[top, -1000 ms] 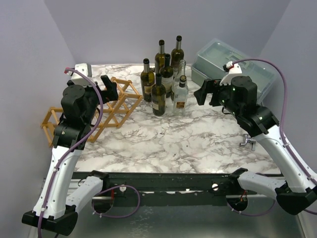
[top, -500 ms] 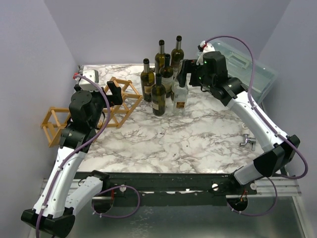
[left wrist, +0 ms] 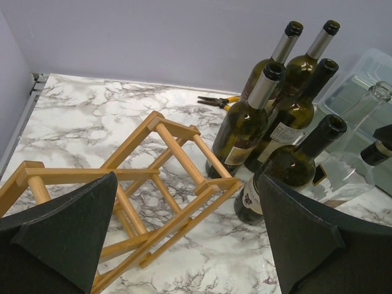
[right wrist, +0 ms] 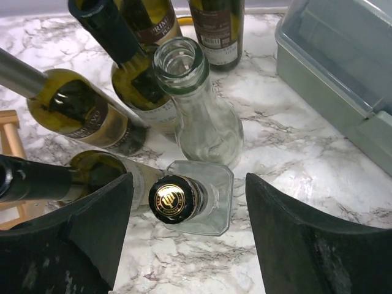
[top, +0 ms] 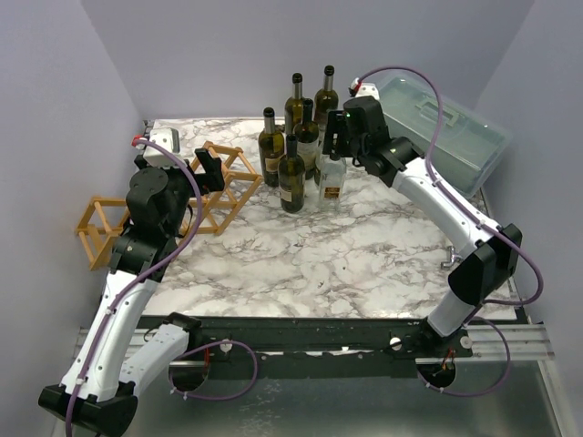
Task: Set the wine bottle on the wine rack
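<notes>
Right fingers now astride capped clear bottle, narrowing

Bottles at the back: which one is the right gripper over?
The clear square bottle with the black-and-gold cap, between the fingers of the right gripper. The other clear bottle is uncapped; the rest are dark green.

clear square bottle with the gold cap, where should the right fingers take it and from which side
Grip the clear square bottle by the neck just under its cap, coming in at a slant from the right. It stands upright; green bottles and an open clear bottle crowd its body, leaving its front and right side free. The right fingers flank it, one each side.
</notes>
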`<act>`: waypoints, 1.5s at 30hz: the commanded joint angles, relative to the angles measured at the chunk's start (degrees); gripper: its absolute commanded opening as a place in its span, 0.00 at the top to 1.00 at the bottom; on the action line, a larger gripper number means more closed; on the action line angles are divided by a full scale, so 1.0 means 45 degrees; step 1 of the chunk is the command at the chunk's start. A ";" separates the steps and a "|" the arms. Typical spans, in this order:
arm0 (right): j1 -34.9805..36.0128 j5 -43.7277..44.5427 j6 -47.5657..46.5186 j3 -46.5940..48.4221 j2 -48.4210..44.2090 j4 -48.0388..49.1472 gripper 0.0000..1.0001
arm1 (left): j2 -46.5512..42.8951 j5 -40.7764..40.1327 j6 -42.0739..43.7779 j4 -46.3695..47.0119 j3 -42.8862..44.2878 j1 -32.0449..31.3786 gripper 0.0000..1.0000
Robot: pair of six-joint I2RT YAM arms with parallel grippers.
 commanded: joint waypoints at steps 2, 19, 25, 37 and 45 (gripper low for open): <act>0.0163 0.1207 -0.0021 -0.0097 0.0588 -0.0011 0.26 | -0.0064 -0.0407 0.0090 0.0386 -0.0214 -0.0069 0.01; 0.0534 0.2119 -0.0807 -0.1484 0.1170 0.1348 0.40 | 0.0192 -0.0236 -0.0098 0.0619 -0.0430 -0.0154 0.01; 0.0533 0.2035 -0.0989 -0.1948 0.1158 0.2020 0.50 | 0.0225 -0.0188 -0.0074 0.0654 -0.0473 -0.0156 0.01; 0.0524 0.1880 -0.0830 -0.2778 0.0408 0.2317 0.95 | 0.0312 0.0108 -0.0091 0.0787 -0.0600 -0.0154 0.01; 0.0515 0.1830 0.0097 -0.4010 -0.1315 0.2428 0.99 | 0.0444 0.0963 0.0057 0.0868 -0.0641 -0.0145 0.01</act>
